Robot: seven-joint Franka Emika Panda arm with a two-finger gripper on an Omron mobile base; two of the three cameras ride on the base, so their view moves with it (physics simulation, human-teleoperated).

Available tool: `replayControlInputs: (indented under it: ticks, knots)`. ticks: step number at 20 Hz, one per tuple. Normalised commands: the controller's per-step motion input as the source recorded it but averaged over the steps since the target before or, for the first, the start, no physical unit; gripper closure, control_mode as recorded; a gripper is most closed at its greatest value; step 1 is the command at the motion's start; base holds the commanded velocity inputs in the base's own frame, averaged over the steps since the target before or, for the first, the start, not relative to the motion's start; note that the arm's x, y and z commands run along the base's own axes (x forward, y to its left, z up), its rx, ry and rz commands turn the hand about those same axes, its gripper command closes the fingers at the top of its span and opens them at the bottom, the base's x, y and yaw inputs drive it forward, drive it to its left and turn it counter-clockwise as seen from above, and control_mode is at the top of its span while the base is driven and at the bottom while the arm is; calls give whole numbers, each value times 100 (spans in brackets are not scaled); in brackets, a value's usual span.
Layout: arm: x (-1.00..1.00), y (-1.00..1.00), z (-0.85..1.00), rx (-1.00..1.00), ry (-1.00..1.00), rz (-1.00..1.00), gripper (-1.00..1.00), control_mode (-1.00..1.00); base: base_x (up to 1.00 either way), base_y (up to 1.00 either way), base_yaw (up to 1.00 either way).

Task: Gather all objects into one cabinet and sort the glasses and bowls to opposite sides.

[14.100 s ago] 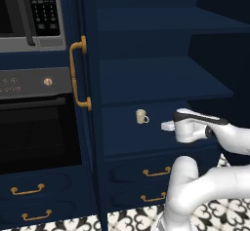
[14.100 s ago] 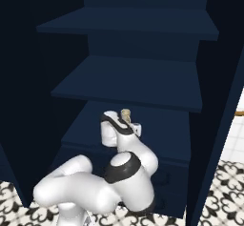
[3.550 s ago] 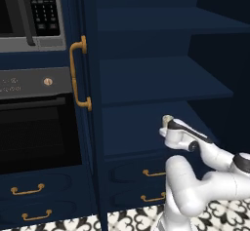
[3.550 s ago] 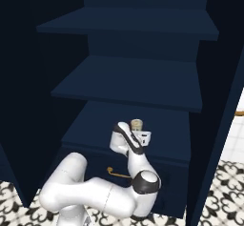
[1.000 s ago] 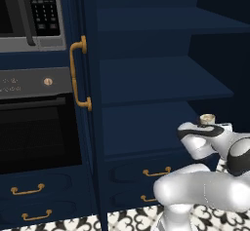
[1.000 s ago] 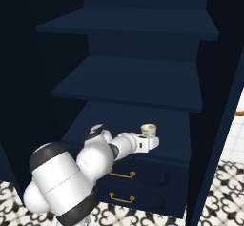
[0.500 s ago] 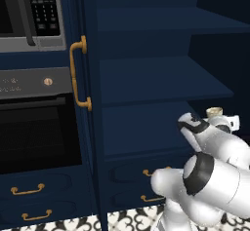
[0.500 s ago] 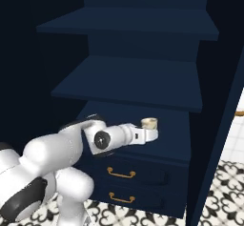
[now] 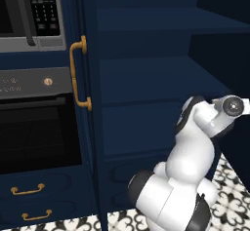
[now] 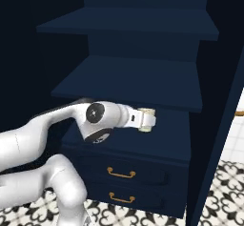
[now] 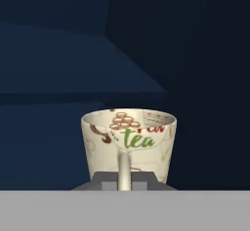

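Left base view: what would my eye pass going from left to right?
Microwave above the oven → brass handle → open navy shelves → white arm.

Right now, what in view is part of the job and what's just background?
Job:
- cream mug, printed "tea", upright, handle in the gripper

Background:
- tall navy shelf unit
- brass door handle
- oven
- microwave
- drawers with brass pulls

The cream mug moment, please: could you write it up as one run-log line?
gripper: shut on cream mug | mug: upright, lifted off shelf | place: open tall navy unit | cabinet sorting: not yet done
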Motion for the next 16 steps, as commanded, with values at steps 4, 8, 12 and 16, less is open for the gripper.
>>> replayControlInputs:
  ticks: [4,8,12,16]
  knots:
    - [-22,0,58,21,0,8,100,-100,0,0,0]
    - [-39,7,16,21,-6,10,100,-100,0,0,0]
    - [-29,40,1,13,-28,11,100,-100,0,0,0]
    - [-20,49,2,4,-38,9,100,-100,0,0,0]
